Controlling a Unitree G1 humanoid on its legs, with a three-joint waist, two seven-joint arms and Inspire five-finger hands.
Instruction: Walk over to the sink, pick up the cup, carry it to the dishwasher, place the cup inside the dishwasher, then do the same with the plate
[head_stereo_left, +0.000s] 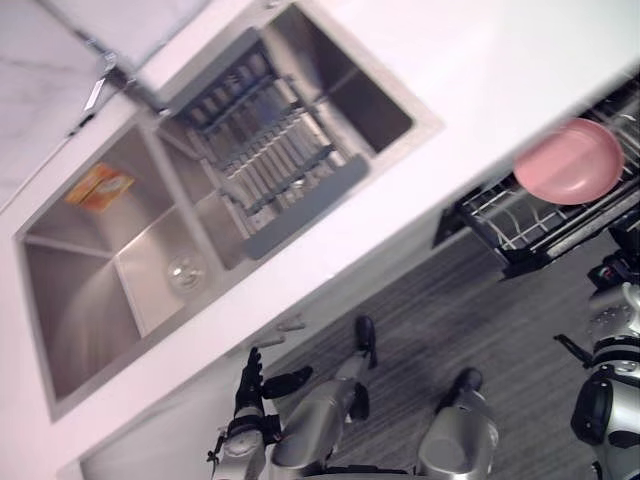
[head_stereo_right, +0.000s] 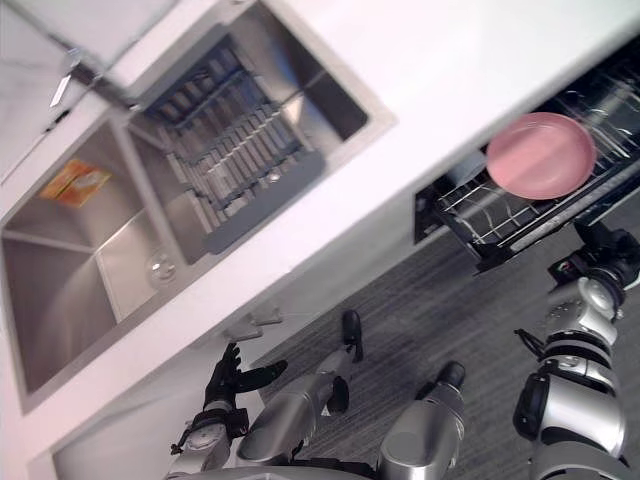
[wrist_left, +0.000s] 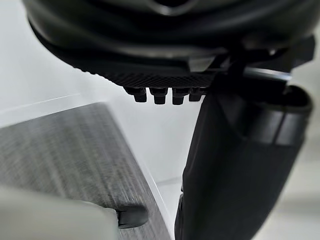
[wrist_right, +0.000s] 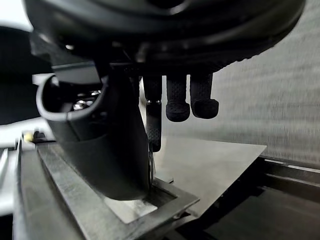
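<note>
Lying flat in the pulled-out dishwasher rack (head_stereo_left: 520, 225), the pink plate (head_stereo_left: 568, 160) sat just under the edge of the white desk (head_stereo_left: 480, 60), which is where the task sentence wants it; whether the task put it there could not be told from this moment. The cup could not be made out in the sink (head_stereo_left: 90, 280), in the grey drying rack (head_stereo_left: 265, 150) across the sink's other basin, or in the part of the dishwasher rack that showed; the desk edge hid the rest of that rack.

The right hand (head_stereo_right: 610, 258) hung just below the dishwasher rack, so the plate lay close above it, toward the desk, and this was plainly the nearer arm. In the right wrist view its fingers (wrist_right: 177, 102) hung relaxed and held nothing, with the dishwasher's metal frame (wrist_right: 150, 205) past them.

The left hand (head_stereo_left: 250, 378) was low in front of the cabinet beneath the sink, well apart from the plate, its fingers (wrist_left: 160, 94) loose and empty.

With the plate racked and both hands free, the scene suited a late stage, the cup's place being unsettled.
</note>
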